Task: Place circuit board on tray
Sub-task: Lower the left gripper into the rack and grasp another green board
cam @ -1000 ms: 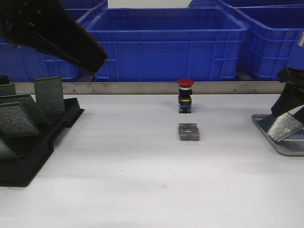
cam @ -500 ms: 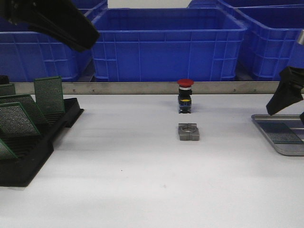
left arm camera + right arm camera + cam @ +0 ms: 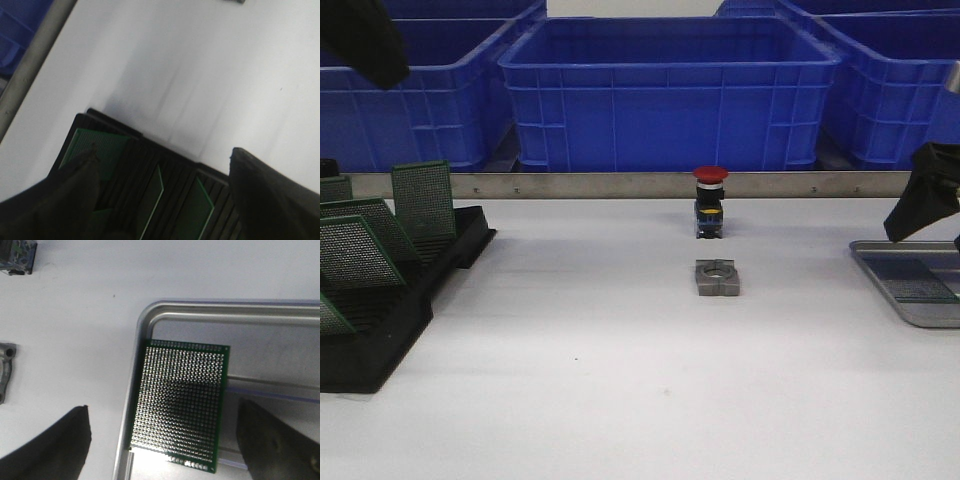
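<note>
1. On the tray [image 3: 210, 315] at the table's right edge, the circuit board [image 3: 179, 402] lies flat against the rim's inner wall, with nothing gripping it.
2. The right gripper [image 3: 160, 450] hangs above the board with its jaws spread wide, empty; in the front view it shows only as a dark shape above the tray's far end.
3. The placing step looks done, since the board rests wholly inside the rim and clear of both fingers.
4. The left gripper [image 3: 162, 200] hovers over the black rack [image 3: 380, 320] of upright green boards, jaws parted and holding nothing; the wrist view is blurred, so which slot it is lined up with cannot be told.
5. If more boards are to go over, the next move probably calls for the left arm to descend squarely onto one board's top edge and close on it, without nudging its neighbours.
6. The red push-button [image 3: 710, 200] and grey metal block [image 3: 717, 278] stand mid-table, well apart from both arms.
</note>
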Robot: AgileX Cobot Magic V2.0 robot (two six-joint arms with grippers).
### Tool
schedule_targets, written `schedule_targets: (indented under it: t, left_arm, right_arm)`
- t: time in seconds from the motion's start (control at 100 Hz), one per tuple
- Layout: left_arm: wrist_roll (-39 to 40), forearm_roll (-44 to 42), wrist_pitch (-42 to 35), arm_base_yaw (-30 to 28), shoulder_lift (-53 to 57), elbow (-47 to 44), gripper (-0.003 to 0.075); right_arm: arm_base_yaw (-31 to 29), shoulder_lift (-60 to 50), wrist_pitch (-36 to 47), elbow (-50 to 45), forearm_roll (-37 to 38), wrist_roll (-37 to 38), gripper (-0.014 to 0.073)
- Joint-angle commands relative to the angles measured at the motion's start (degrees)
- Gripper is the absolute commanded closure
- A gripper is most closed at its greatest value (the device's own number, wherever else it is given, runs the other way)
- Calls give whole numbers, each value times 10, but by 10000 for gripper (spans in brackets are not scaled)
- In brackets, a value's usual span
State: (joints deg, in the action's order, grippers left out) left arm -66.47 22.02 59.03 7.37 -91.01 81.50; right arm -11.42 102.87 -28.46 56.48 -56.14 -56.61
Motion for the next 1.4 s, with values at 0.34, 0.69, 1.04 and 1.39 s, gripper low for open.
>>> schedule_targets:
  t: [0.34,0.69,1.04,1.39]
  left_arm:
    - [9,-57,-50,-4,-120,120,226]
    - [6,-100,4,-4,-233,252,226]
    - [3,-116,6,-4,-275,256,228]
    - [-1,-113,5,-4,-275,256,550]
  right_arm:
    - [-3,-30,1,11,-11,-10,-20]
    - [-3,-30,-5,11,-10,-10,-20]
    - [-3,-30,-9,11,-10,-10,-20]
    - [-3,-30,-5,11,-10,-10,-20]
